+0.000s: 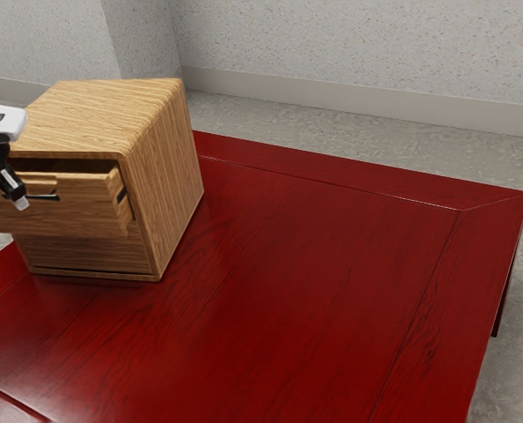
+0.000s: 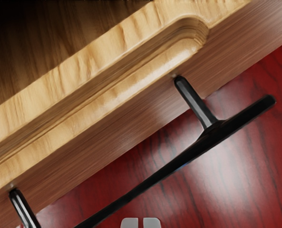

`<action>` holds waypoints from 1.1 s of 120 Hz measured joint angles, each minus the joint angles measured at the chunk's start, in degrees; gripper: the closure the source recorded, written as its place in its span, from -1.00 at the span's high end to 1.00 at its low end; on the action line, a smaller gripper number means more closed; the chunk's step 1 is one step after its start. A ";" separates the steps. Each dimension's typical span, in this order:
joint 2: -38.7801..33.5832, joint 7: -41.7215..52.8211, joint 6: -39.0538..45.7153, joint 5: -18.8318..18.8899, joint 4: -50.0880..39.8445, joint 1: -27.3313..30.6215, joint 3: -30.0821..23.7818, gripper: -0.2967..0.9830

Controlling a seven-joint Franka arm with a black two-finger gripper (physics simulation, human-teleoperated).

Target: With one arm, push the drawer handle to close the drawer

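At the exterior view's left, my gripper (image 1: pixel 19 201) points down at the front of the pulled-out upper drawer (image 1: pixel 80 211) of the wooden cabinet (image 1: pixel 168 167). Part of the black handle (image 1: pixel 42 197) shows beside the fingertips. From the wrist view, the drawer's notched top edge (image 2: pixel 98 90) and the black bar handle (image 2: pixel 169 167) on two posts run diagonally. The gripper (image 2: pixel 141 222) has its two grey fingertips close together, shut with only a thin slit between them. They are on the handle's outer side, away from the drawer front; contact cannot be told.
The cabinet stands on a glossy red wooden table (image 1: pixel 287 291), with a lower drawer front (image 1: pixel 85 255) beneath the open one. Pale speckled walls (image 1: pixel 358 53) and a grey floor (image 1: pixel 270 128) lie behind the table.
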 joint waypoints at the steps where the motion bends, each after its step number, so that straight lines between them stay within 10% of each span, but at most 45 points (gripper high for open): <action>1: 0.13 0.01 0.01 0.00 0.09 -0.01 0.00 -0.70; 132: 9.16 0.76 0.09 0.02 9.03 -1.65 -0.52 -0.69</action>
